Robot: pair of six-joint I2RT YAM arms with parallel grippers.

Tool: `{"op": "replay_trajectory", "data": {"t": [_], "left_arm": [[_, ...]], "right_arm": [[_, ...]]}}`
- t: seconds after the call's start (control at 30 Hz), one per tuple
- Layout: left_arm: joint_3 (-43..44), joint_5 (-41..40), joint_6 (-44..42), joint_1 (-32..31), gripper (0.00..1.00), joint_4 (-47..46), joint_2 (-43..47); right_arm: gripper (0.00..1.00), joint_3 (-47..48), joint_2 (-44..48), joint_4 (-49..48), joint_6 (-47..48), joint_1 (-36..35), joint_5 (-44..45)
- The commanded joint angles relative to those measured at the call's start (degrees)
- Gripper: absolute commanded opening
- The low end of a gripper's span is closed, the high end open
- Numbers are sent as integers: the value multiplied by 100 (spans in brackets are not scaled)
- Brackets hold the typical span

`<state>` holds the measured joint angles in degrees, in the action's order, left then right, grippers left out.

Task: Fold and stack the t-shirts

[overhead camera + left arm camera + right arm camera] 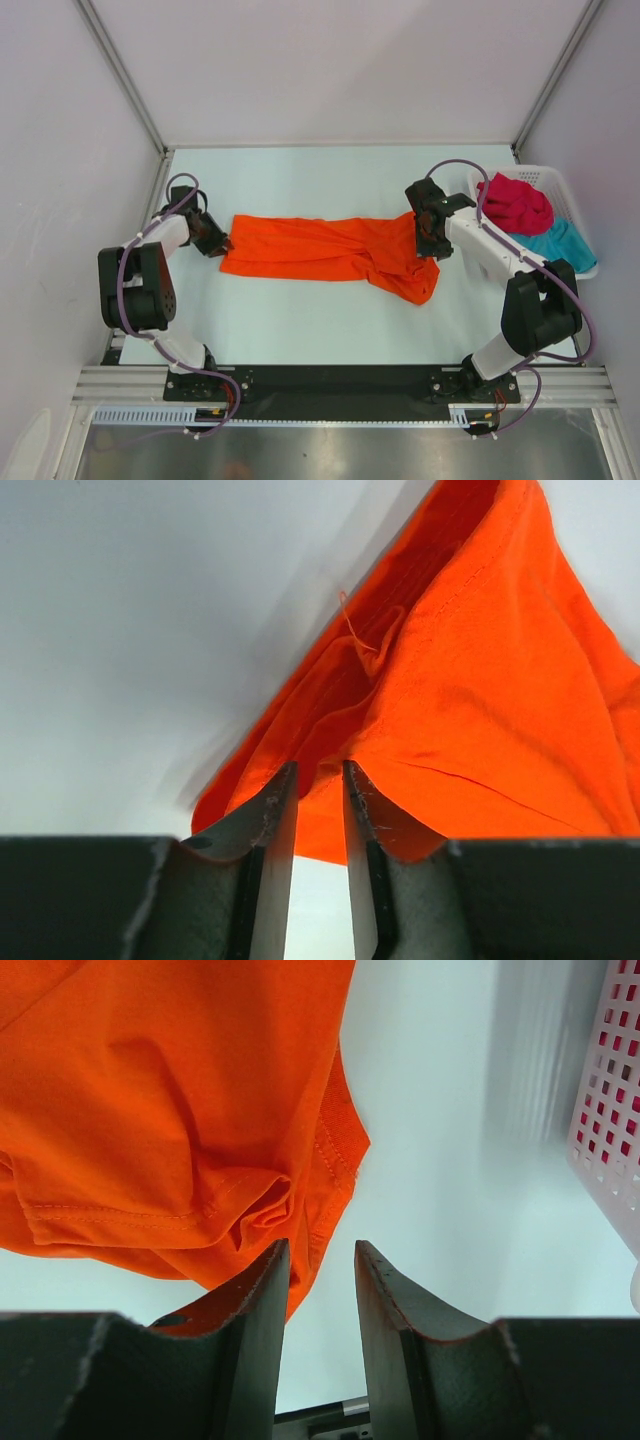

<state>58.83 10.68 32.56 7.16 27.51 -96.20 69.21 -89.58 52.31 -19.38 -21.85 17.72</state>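
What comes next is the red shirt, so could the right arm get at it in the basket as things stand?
Probably yes. The crimson shirt lies uncovered on top in the basket, close to the right gripper, with nothing between them. That gripper is at the end of the orange shirt, though.

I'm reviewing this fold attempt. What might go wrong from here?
The right gripper looks open, with the orange shirt bunched beside one finger, so closing may miss the cloth. The shirt lies wrinkled near that end, so a fold might come out uneven. The basket stands close; a wide swing might bump it.
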Motion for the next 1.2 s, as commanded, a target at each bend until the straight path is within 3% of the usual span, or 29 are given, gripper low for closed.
{"op": "replay_trajectory", "data": {"t": [0.0,0.03,0.07,0.5,0.93,1.03,1.13,1.17], "left_arm": [[-21,-48,23,5,26,-184,-21],[-20,-57,14,5,10,-184,-13],[-20,-92,14,5,1,-184,14],[76,-303,-21,365,0,158,602],[-12,-84,-100,541,0,141,506],[-3,-13,-144,532,11,150,454],[6,22,-153,541,30,150,445],[6,5,-153,541,42,158,462]], "right_arm": [[38,-13,11,-72,48,-4,13],[38,-13,20,-81,48,-4,21],[38,-13,20,-81,48,5,4],[38,84,20,-125,127,40,-40],[38,198,-68,-151,162,66,-84],[38,277,-121,-143,153,49,-128],[39,338,-173,-169,153,49,-163],[39,347,-191,-186,153,58,-181]]}}
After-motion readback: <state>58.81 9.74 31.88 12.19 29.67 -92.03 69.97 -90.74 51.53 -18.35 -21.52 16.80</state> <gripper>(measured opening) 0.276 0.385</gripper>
